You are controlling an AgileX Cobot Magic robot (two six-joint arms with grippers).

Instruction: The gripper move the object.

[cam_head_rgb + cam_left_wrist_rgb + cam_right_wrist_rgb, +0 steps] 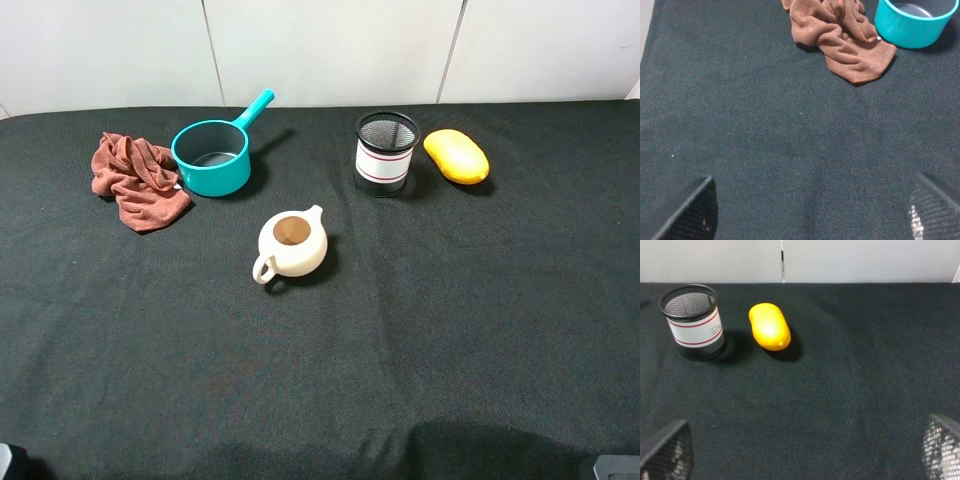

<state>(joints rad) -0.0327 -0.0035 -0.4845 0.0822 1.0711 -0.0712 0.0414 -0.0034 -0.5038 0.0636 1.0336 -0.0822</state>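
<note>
The yellow-orange mango-like fruit (457,156) lies on the black cloth at the back right, just right of a mesh cup. It also shows in the right wrist view (769,326), well ahead of my right gripper (805,452). That gripper is open and empty, its two fingertips (667,452) wide apart and high over the cloth. My left gripper (812,215) is open and empty too, over bare cloth short of a brown rag. In the high view only slivers of the arms show at the bottom corners.
A black mesh cup (385,152) with a white band stands left of the fruit. A cream teapot (290,244) sits mid-table. A teal saucepan (213,155) and a crumpled brown rag (135,178) lie at the back left. A white wall runs behind the table.
</note>
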